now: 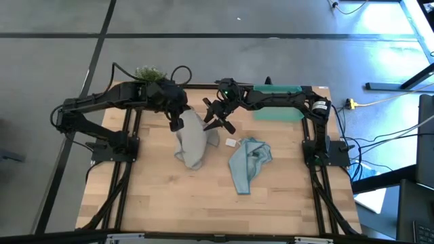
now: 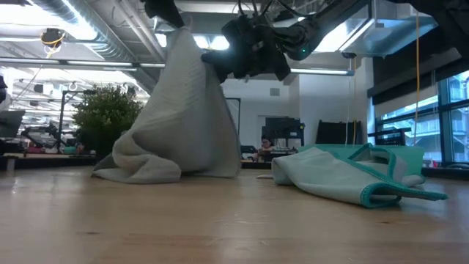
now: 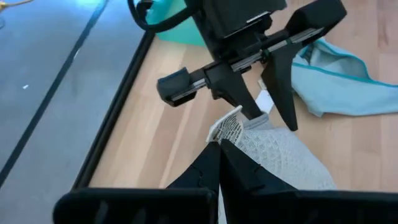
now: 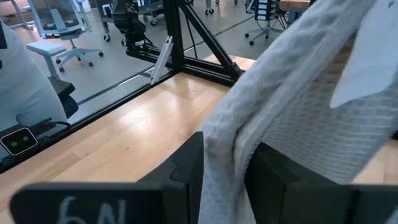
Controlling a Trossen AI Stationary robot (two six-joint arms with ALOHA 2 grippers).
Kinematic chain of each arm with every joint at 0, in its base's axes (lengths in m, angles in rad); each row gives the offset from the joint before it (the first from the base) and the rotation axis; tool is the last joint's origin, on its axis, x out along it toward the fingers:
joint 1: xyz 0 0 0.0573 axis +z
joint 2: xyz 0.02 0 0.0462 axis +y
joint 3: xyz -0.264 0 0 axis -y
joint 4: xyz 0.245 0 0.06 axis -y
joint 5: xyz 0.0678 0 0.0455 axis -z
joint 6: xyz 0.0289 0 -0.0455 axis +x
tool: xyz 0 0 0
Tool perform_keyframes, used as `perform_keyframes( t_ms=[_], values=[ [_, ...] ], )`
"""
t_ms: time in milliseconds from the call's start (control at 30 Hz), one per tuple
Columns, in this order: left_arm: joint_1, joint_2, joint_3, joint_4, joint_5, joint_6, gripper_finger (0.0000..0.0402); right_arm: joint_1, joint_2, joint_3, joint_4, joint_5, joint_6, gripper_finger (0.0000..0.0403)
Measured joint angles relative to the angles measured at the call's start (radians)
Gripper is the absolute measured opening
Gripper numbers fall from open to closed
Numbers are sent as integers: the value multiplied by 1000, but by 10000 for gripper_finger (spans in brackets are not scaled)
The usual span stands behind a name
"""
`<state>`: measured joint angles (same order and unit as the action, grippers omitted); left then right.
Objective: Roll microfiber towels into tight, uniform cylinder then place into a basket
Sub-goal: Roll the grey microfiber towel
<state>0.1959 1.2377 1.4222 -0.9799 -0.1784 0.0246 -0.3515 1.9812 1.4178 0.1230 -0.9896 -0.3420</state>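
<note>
pale grey-blue towel [image 1: 190, 139] hangs lifted off my bench [image 1: 196, 203], its lower end pooled there; left gripper [image 1: 178, 120] jaws are clamped on its corner, right gripper [image 1: 215, 119] jaws apart astride its edge. light blue towel [image 1: 247, 163] lies nearby, the teal basket [image 1: 279, 112] behind.

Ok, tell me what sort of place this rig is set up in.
Probably an open-plan office or robotics lab. The low view shows exposed ceiling ducts and desks with dark computer monitors beyond the pale wooden table; the right wrist view shows a grey swivel office chair on a polished floor.
</note>
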Motion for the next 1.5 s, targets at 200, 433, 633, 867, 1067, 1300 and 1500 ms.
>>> perform_keyframes(
  t_ms=[200,433,633,867,1067,1300,1500],
  values=[
    [0,0,34,-49,-48,-3,0,0,0,0,-60,62,50,103],
    [0,0,68,-84,-99,-12,0,0,1,0,-179,167,50,103],
    [0,-1,69,-91,-114,-14,0,0,1,0,-277,255,48,103],
    [7,-1,69,-106,-128,-15,0,3,1,0,-411,348,50,103],
    [22,-1,69,-106,-128,-16,0,19,1,0,-460,491,93,103],
    [38,-1,69,-105,-128,-16,0,44,1,0,-501,599,224,103],
    [38,-1,69,-105,-128,-15,0,71,29,-1,-532,624,348,103]
  ],
)
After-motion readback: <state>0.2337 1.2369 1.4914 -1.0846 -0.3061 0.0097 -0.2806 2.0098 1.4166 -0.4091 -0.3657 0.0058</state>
